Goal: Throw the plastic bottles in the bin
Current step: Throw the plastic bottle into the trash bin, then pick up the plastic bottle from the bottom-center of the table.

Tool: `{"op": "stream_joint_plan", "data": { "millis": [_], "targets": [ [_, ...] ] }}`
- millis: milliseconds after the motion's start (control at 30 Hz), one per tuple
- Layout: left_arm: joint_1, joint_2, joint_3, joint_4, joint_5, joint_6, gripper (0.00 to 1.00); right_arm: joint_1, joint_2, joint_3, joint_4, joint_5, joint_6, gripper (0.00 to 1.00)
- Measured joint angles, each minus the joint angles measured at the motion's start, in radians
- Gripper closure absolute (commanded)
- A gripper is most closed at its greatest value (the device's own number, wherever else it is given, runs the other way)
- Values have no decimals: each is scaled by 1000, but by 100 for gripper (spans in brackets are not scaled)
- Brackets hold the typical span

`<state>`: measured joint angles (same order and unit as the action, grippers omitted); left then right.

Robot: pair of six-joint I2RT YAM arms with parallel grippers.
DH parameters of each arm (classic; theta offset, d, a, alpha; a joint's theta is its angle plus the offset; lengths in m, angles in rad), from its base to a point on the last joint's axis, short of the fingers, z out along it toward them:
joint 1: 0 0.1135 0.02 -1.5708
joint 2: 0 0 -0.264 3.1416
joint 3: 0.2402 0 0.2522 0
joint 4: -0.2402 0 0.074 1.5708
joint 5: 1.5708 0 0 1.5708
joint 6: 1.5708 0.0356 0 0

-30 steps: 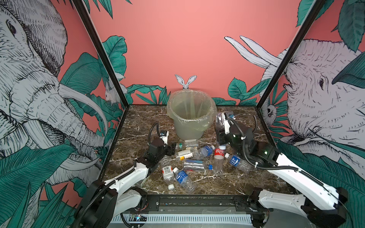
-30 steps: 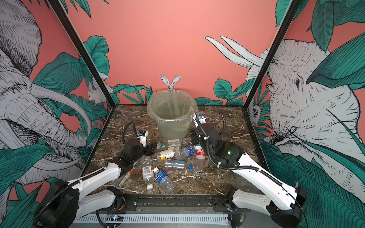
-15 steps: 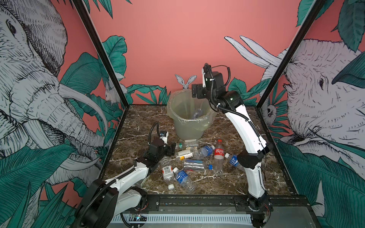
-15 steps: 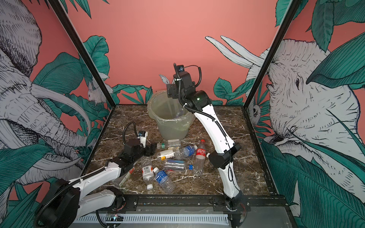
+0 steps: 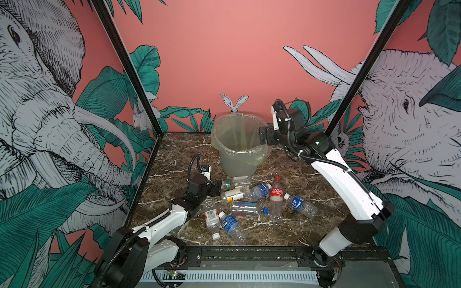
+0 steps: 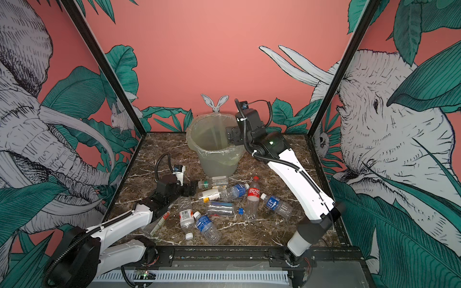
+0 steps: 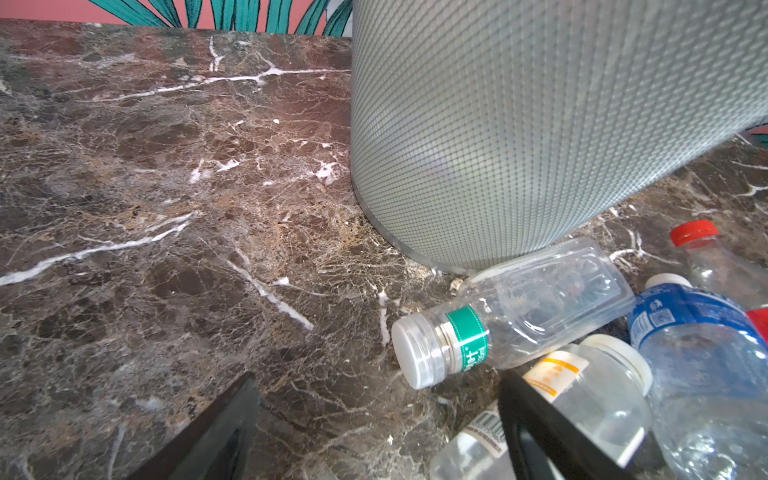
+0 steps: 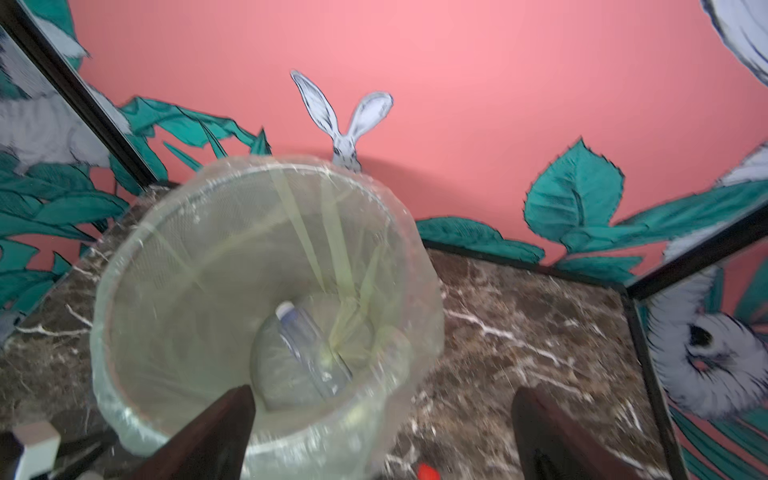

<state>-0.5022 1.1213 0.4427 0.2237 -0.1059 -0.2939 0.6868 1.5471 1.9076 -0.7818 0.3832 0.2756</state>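
My right gripper [image 8: 380,432] hangs above the rim of the round translucent grey-green bin [image 5: 239,159] lined with a clear bag, its jaws spread wide and holding nothing. One clear plastic bottle [image 8: 309,347] lies at the bin's bottom. My left gripper [image 7: 376,432] hovers low over the brown marble tabletop [image 7: 166,208], jaws apart and empty, just beside a clear bottle with a green neck band [image 7: 515,316]. The other clear plastic bottles [image 5: 249,202] lie scattered in front of the bin; a red-labelled one [image 5: 276,199] lies on its side too.
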Motion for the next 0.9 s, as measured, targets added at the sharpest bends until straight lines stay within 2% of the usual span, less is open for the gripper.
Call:
{"op": "stream_joint_plan", "data": {
  "millis": [233, 467, 633, 900],
  "targets": [
    [0, -37, 16, -115, -61, -21, 16, 0, -219, -344, 38, 25, 26, 1],
    [-14, -177, 34, -270, -120, -87, 16, 0, -349, -597, 50, 21, 62, 1],
    [-42, -248, 40, -383, -127, -150, 19, 0, -405, -732, 60, 3, 85, 1],
    [-102, -271, 47, -535, -124, -245, 22, 0, -463, -893, 69, -36, 105, 2]
  ]
}}
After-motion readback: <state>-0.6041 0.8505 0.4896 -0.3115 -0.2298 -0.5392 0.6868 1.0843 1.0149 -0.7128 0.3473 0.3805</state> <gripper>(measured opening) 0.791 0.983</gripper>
